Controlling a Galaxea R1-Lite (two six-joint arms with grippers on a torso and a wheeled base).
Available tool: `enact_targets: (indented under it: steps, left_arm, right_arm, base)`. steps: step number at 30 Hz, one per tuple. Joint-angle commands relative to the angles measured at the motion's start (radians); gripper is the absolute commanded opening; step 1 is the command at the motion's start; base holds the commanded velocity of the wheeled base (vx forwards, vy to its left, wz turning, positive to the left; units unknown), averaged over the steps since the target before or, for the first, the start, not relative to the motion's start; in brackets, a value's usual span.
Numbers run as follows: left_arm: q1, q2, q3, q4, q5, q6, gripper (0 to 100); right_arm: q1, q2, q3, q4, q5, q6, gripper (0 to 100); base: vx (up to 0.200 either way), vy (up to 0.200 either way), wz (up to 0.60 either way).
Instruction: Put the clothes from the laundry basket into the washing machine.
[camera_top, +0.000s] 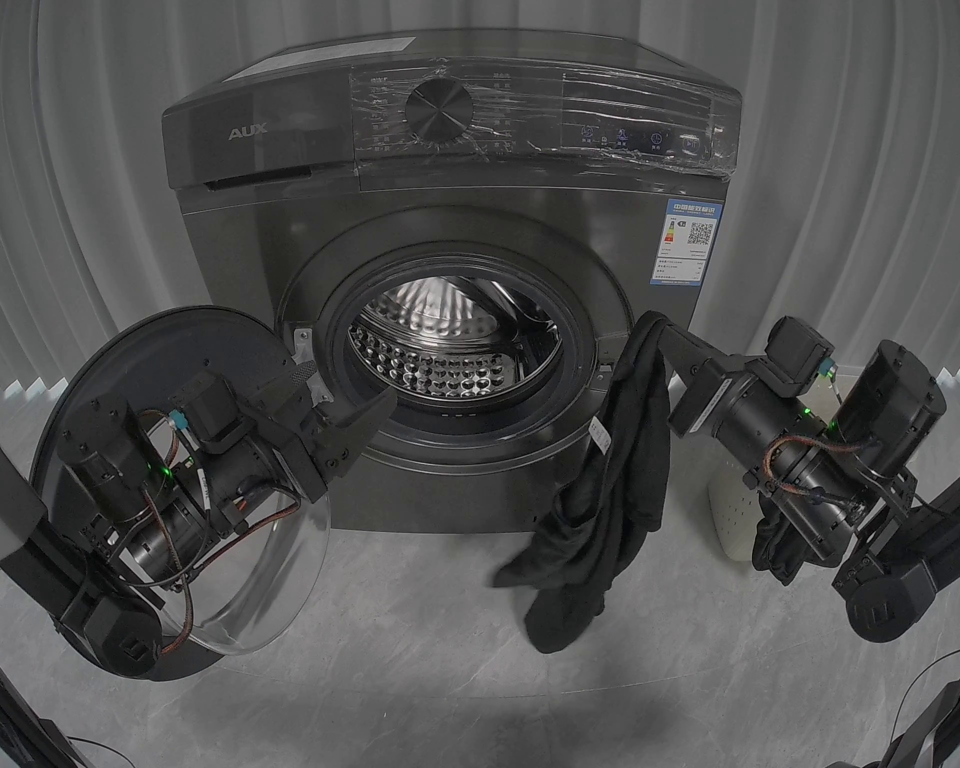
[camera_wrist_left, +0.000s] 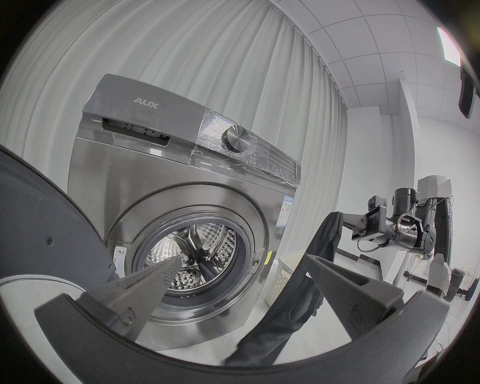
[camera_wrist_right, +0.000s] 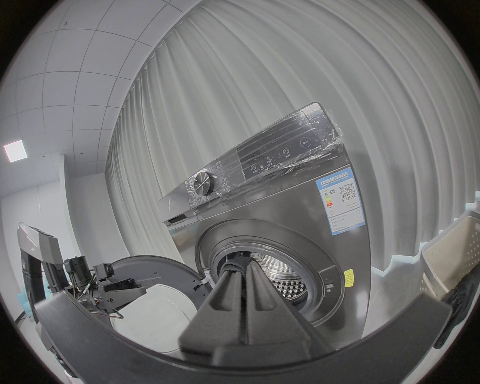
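My right gripper (camera_top: 655, 335) is shut on the top of a black garment (camera_top: 610, 480), just right of the washing machine's (camera_top: 450, 220) open drum (camera_top: 450, 345). The garment hangs in a long fold almost to the floor; the left wrist view shows the garment (camera_wrist_left: 300, 295) dangling from the right gripper (camera_wrist_left: 344, 220). The right wrist view has the shut fingers (camera_wrist_right: 260, 305) pointing at the drum mouth (camera_wrist_right: 280, 280). My left gripper (camera_top: 340, 398) stands open and holds nothing, left of the drum by the open door (camera_top: 150, 350). The white laundry basket (camera_top: 735, 515) sits at the machine's right, partly behind my right arm.
The round door is swung fully out to the left, its glass bowl (camera_top: 275, 580) under my left arm. More dark cloth (camera_wrist_right: 462, 295) hangs over the basket rim (camera_wrist_right: 450, 250). Grey floor (camera_top: 400, 640) lies before the machine, pleated curtains (camera_top: 850, 180) behind it.
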Motion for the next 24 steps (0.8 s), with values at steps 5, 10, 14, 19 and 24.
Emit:
enact_targets:
  steps: [5,10,14,19,24]
  left_arm:
    - [-0.008,0.091,0.034,-0.001,0.004,0.019,100]
    - [-0.028,0.158,0.015,-0.002,0.011,0.04,100]
    - [-0.043,0.184,0.021,-0.002,0.006,0.043,100]
    - [-0.088,0.236,0.02,-0.002,0.02,0.048,100]
    - [-0.115,0.284,-0.017,-0.002,0.043,0.045,100]
  right_arm:
    - [0.043,0.066,-0.042,-0.017,-0.026,-0.006,0]
    - [0.046,0.084,-0.085,0.006,-0.026,-0.011,0]
    - [0.052,0.104,-0.1,0.045,-0.026,-0.012,0]
    - [0.066,0.124,-0.135,0.079,-0.027,-0.011,0]
    - [0.08,0.124,-0.18,0.127,-0.027,-0.012,0]
  base:
    - [0.0,0.0,0.0]
    - [0.0,0.0,0.0]
    - [0.0,0.0,0.0]
    - [0.0,0.0,0.0]
    - [0.0,0.0,0.0]
